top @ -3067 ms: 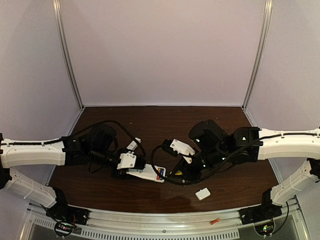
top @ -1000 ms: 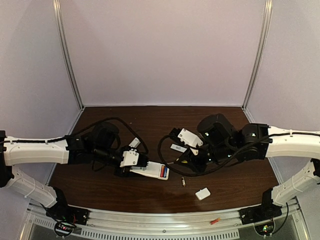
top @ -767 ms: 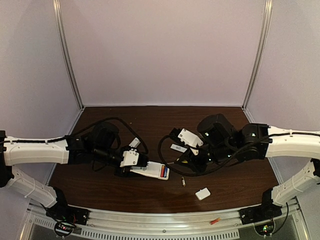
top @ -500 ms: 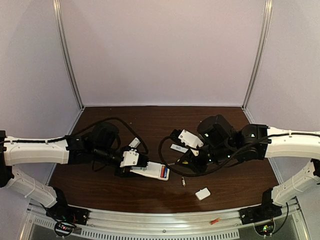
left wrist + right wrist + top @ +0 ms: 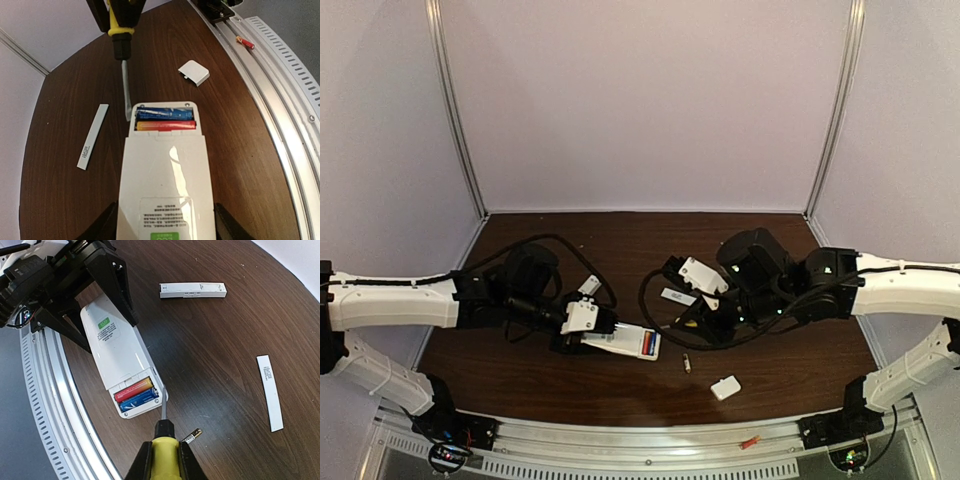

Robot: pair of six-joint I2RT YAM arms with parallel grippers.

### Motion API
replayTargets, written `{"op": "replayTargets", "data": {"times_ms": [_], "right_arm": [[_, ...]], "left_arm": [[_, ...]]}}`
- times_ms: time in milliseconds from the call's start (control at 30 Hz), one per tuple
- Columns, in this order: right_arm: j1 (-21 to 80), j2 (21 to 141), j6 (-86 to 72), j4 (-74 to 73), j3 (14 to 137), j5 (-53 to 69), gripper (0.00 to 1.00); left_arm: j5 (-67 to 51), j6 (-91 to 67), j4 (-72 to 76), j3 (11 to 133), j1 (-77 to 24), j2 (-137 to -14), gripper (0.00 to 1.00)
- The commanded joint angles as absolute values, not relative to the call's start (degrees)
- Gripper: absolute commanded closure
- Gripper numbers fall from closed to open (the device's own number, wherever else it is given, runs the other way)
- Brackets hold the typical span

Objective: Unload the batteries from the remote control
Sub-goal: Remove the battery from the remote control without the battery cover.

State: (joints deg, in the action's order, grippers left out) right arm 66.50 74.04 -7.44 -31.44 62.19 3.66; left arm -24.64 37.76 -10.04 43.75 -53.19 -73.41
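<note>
Here the left jaws grasp the remote control (image 5: 162, 185) by its sides, back up. Ahead of them, in its open compartment, two batteries (image 5: 165, 120) lie side by side, blue beyond red-and-gold. The right jaws are clenched on the yellow-handled screwdriver (image 5: 164, 460), its blade tip at the compartment's edge; just beside them a loose cell (image 5: 191, 435) lies on the bench (image 5: 225, 325)

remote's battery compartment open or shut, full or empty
Open and full: no cover on the compartment, blue battery and gold-and-red battery lie side by side inside.
</note>
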Motion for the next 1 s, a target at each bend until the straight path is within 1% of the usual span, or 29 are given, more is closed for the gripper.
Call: {"op": "replayTargets", "data": {"times_ms": [0, 400, 967], "right_arm": [[66.6, 72.8, -8.0, -30.8, 62.8, 2.7, 1.00], [66.6, 71.0, -8.6, -30.2, 61.6, 2.3, 1.00], [66.7, 72.8, -9.1, -30.3, 61.4, 2.4, 1.00]], "left_arm": [[-25.9, 37.0, -5.4, 44.8, -52.9, -73.9, 1.00], [-26.0, 37.0, -5.7, 44.7, -52.9, -73.9, 1.00], [-25.7, 37.0, -6.4, 44.2, -52.9, -72.0, 1.00]]}}
